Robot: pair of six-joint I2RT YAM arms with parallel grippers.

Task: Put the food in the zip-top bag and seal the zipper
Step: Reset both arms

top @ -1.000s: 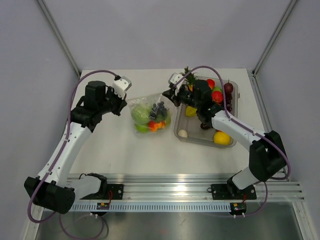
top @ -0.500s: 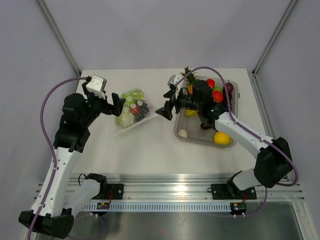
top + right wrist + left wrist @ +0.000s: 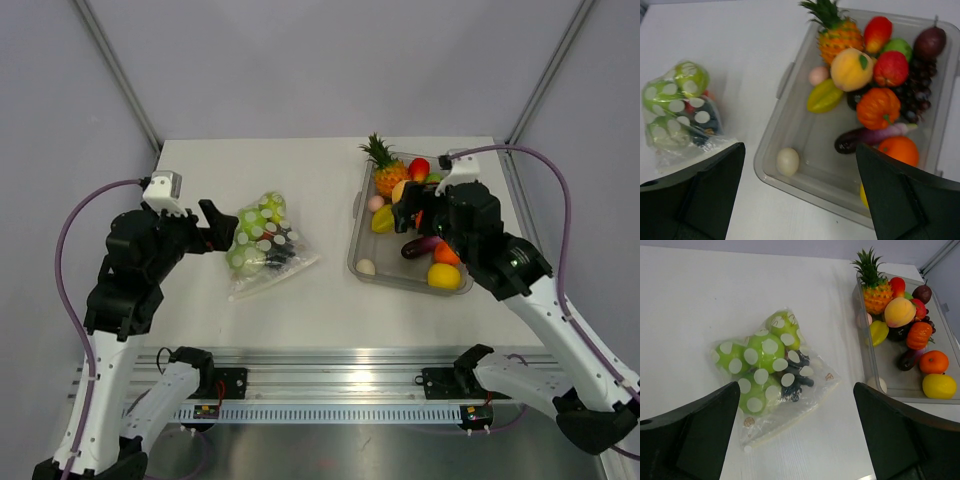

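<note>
- My left gripper (image 3: 215, 228) has its two dark fingers spread wide and holds nothing. It is high above the table, clear of the bag.
- The zip-top bag (image 3: 816, 379) lies flat on the white table (image 3: 310, 310), well left of the tray. It is soft, crinkled clear plastic printed with white dots.
- Glossy green apples (image 3: 760, 352) bulge inside the bag, with dark grapes (image 3: 792, 380) packed against them.
- The zipper (image 3: 785, 422) shows as a thin pale strip along the bag's near edge. I cannot tell whether it is pressed shut.
- The rigid clear tray (image 3: 357, 262) sits to the right and holds the rest of the food.
- In the tray I see a bumpy pineapple (image 3: 383, 172), a smooth yellow lemon (image 3: 443, 276) and a pale egg shape (image 3: 366, 267).
- Also there are a ribbed orange pumpkin (image 3: 878, 107) and a long purple eggplant (image 3: 875, 136).
- My right gripper (image 3: 403, 212) hangs above the tray's middle, fingers wide apart and holding nothing.
</note>
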